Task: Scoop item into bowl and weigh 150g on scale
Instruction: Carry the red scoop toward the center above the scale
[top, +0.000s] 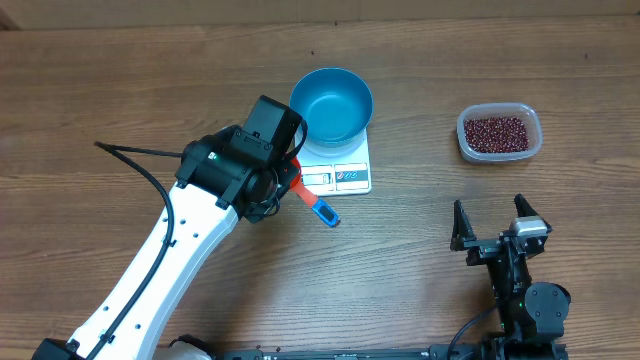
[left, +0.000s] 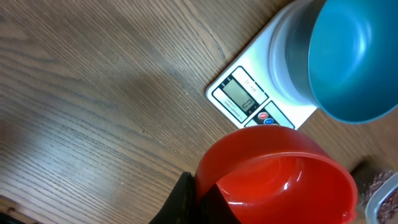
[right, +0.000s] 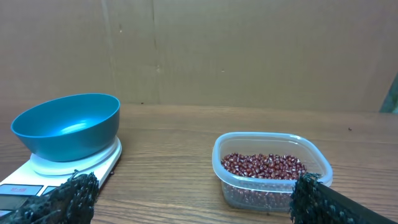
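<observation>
Bowl (top: 331, 100), blue plastic, is seated on the white scale (top: 350, 178) at the far middle of the bench (top: 120, 80). The scale's display and buttons are turned toward the arms.

Beans (top: 497, 131) are contained in the clear tub (top: 535, 142), which stands on the bench well apart from the scale, to the right.

Left fingers (left: 181, 200) are clamped on the red-orange scoop (left: 280, 180). The cup is held beside the scale's display, near the bowl; whether it touches the scale cannot be told. In the overhead view the handle's blue tip is seen over the bench, just in front of the scale's near edge.

Right fingers (right: 65, 198) are spread wide and hold nothing. They are held up near the front of the bench and pointed toward the tub.
</observation>
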